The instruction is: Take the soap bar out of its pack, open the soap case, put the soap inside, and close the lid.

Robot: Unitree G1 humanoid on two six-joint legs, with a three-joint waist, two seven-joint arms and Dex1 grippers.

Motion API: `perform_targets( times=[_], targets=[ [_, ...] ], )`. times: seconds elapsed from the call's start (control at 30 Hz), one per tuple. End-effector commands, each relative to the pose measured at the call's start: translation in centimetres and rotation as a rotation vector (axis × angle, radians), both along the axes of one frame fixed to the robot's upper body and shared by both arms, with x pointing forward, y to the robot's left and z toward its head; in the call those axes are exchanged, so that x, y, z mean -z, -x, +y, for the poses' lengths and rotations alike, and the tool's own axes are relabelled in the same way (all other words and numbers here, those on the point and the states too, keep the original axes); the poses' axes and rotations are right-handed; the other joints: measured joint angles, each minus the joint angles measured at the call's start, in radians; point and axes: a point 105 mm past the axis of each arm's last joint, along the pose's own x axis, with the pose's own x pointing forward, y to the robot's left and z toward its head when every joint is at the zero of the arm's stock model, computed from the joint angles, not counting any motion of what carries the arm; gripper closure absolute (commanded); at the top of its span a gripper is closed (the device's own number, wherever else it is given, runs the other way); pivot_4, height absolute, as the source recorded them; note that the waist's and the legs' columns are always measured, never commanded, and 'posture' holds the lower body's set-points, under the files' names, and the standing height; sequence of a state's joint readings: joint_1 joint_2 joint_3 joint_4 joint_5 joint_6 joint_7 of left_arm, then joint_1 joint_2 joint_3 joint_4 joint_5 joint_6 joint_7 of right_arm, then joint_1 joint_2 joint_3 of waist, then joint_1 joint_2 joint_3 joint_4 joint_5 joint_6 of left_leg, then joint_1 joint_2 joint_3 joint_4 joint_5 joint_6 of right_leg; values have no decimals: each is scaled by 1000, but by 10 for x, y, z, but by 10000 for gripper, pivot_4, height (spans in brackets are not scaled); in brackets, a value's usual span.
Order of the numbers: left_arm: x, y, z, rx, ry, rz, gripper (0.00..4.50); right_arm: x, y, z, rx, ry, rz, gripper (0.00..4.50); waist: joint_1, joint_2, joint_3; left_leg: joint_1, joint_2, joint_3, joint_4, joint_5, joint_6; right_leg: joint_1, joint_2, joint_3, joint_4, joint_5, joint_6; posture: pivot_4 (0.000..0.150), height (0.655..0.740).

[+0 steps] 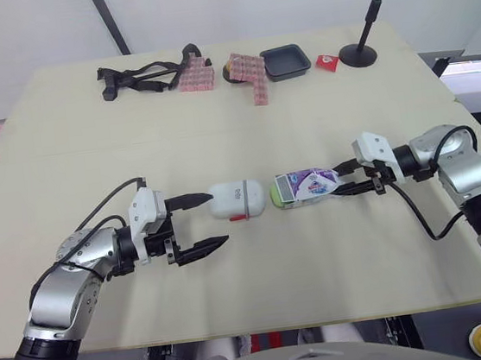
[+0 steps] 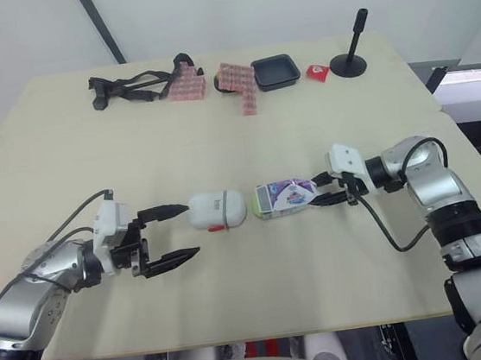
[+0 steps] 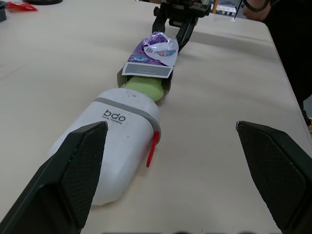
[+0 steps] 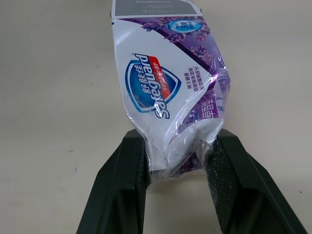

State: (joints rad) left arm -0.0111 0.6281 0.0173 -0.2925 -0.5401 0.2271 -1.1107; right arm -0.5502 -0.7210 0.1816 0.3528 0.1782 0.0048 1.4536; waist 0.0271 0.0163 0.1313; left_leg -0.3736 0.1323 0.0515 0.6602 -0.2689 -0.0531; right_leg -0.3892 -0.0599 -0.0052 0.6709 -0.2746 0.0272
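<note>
A white soap case (image 1: pixel 237 199) with a red latch (image 3: pixel 152 148) lies shut at the table's middle. Its end lies just short of the open end of the purple-and-white soap pack (image 1: pixel 306 185), where the green soap bar (image 3: pixel 146 87) peeks out. My right gripper (image 4: pixel 175 151) is shut on the pack's crumpled far end. My left gripper (image 1: pixel 219 219) stands open on the case's left side. One finger lies along the case's far-left corner; the other finger (image 3: pixel 278 165) sits apart, nearer the front edge.
Along the table's far edge lie a black strap tool (image 1: pixel 137 77), two pink patterned blocks (image 1: pixel 197 76), a black tray (image 1: pixel 285 61), a small red packet (image 1: pixel 326 62) and a black stand (image 1: pixel 358 52). Bare tabletop (image 1: pixel 277 271) runs to the front edge.
</note>
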Motion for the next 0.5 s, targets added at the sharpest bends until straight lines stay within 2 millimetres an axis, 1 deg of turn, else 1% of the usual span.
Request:
perform_targets(
  times=[0.03,0.2,0.3,0.37,0.5],
  targets=[
    [-7,1,2,-6,-1,-27,0,-22,0,-5,-3,33,-57,28095,0,0,0,0,0,0,0,0,0,0,0,0,0,1,2,1500,7400],
    [-7,0,4,-10,-5,-25,0,-33,6,-10,1,101,-57,28095,0,0,0,0,0,0,0,0,0,0,0,0,0,2,3,1500,7400],
    [-7,-1,3,-9,-6,-24,0,-38,6,-13,28,107,-57,28095,0,0,0,0,0,1,0,0,0,0,0,1,0,2,3,1500,7400],
    [-7,-1,3,-9,-6,-23,0,-39,6,-16,39,113,-55,28095,0,0,0,0,0,1,0,0,0,0,0,1,0,2,3,1500,7400],
    [-6,-1,3,-6,-10,-21,0,-38,9,-29,64,137,-48,28095,4,0,0,0,1,2,0,0,-1,0,0,1,0,2,3,1500,7400]
  ],
)
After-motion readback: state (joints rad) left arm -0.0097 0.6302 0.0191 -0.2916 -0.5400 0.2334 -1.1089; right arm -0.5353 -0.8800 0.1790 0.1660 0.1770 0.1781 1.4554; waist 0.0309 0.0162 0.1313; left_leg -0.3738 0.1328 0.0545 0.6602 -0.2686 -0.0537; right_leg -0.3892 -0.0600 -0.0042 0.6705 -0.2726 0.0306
